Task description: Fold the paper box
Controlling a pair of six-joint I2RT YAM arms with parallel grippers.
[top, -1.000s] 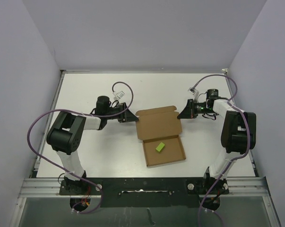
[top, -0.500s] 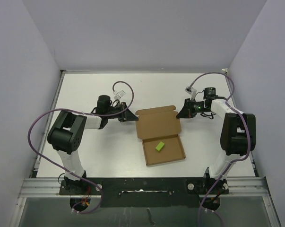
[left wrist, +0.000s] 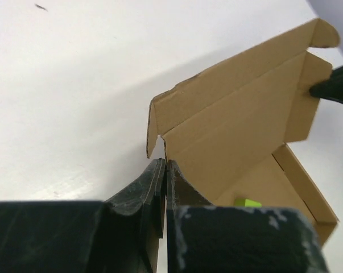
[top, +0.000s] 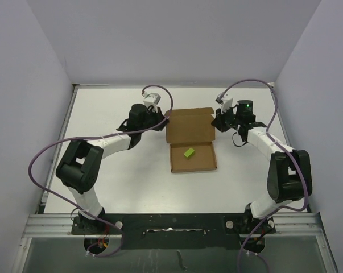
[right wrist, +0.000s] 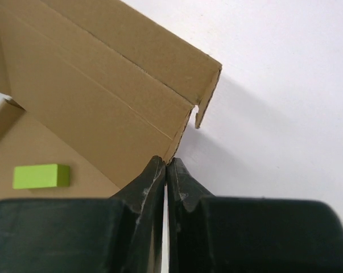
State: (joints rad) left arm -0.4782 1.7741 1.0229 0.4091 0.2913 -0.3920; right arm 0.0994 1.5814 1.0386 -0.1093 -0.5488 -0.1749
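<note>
Tray of paper box [top: 192, 164] lies flat in the middle of the bench [top: 103, 111], with a small yellow-green block [top: 189, 152] inside it. Behind the tray, the lid panel stands tilted up. At the lid's left edge, left pincer [top: 164, 118] is pinched tight on the cardboard; at its right edge, right pincer [top: 215, 120] is clamped likewise.

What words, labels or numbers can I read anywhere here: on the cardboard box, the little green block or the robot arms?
No text can be read in any view.
The paper box: plain brown cardboard, no print on the faces that show.
The green block: bare.
The white piece on the left arm's cable and the one on the right arm's cable: too small to tell whether they bear any writing.
</note>
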